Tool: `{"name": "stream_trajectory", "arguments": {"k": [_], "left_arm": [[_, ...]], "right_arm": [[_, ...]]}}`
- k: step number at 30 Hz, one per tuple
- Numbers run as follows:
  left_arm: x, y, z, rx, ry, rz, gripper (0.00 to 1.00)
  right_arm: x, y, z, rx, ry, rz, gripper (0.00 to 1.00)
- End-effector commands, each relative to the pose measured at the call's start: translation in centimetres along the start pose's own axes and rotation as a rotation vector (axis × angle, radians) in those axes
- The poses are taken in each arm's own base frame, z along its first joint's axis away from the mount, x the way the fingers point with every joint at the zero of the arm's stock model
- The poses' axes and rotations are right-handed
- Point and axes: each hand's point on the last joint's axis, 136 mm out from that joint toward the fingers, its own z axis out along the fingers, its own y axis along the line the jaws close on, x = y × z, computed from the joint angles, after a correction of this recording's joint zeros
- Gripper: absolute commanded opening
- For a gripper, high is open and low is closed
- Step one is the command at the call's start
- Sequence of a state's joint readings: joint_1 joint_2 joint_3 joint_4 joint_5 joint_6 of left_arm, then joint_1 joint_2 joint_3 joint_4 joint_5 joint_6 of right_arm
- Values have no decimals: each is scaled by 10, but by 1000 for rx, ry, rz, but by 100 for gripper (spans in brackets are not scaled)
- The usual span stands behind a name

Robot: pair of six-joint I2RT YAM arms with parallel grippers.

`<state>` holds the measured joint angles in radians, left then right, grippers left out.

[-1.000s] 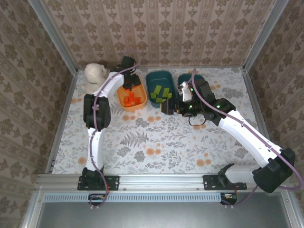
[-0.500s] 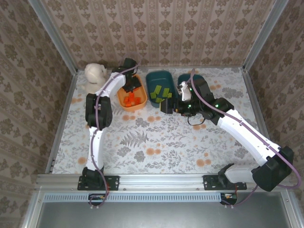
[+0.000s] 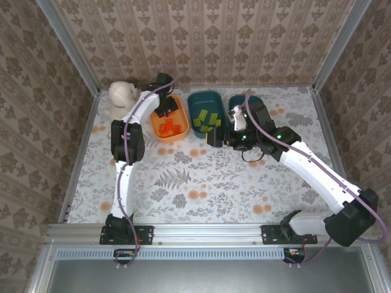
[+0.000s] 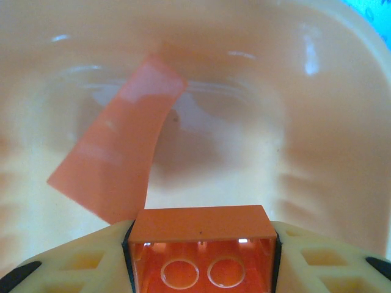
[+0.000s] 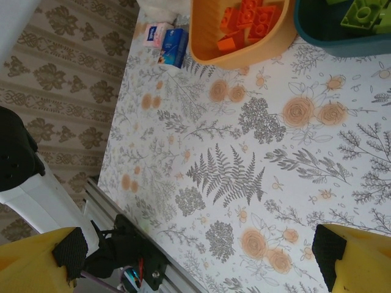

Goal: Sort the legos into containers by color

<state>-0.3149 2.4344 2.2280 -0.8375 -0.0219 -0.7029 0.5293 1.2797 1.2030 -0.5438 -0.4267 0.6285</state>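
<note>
The right gripper [image 5: 195, 253] hangs wide open and empty above the floral table [image 5: 244, 152]. Farther back, the left gripper [image 4: 201, 259] pinches an orange brick [image 4: 201, 226], its visible length running finger to finger. It sits directly over the orange tub [image 4: 263, 79], apparently ready for release.

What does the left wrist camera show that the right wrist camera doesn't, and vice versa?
Left wrist: the left gripper clamped on an orange brick, hollow underside facing the camera. Right wrist: the right gripper wide open above the floral table, a teal tub holding green bricks, a blue-and-white box. Both: the orange tub, seen from inside on the left wrist, holding orange bricks on the right.
</note>
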Motion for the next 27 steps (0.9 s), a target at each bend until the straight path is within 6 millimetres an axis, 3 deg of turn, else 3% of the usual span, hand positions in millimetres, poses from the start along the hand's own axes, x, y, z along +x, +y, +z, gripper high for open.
{"name": "stream_trajectory", "arguments": {"k": [1, 9, 16, 19, 27], "left_arm": [[-4, -2, 5, 3, -1, 15, 51], [1, -9, 15, 14, 14, 21, 57], [5, -9, 13, 2, 30, 31, 60], [1, -11, 3, 0, 10, 44, 67], [-25, -28, -47, 55, -101, 48, 69]], "right_arm": [[9, -2, -7, 13, 4, 4, 98], [13, -4, -14, 23, 1, 6, 98], [14, -4, -15, 22, -1, 11, 98], [14, -3, -16, 18, -4, 9, 98], [9, -1, -17, 20, -19, -7, 98]]}}
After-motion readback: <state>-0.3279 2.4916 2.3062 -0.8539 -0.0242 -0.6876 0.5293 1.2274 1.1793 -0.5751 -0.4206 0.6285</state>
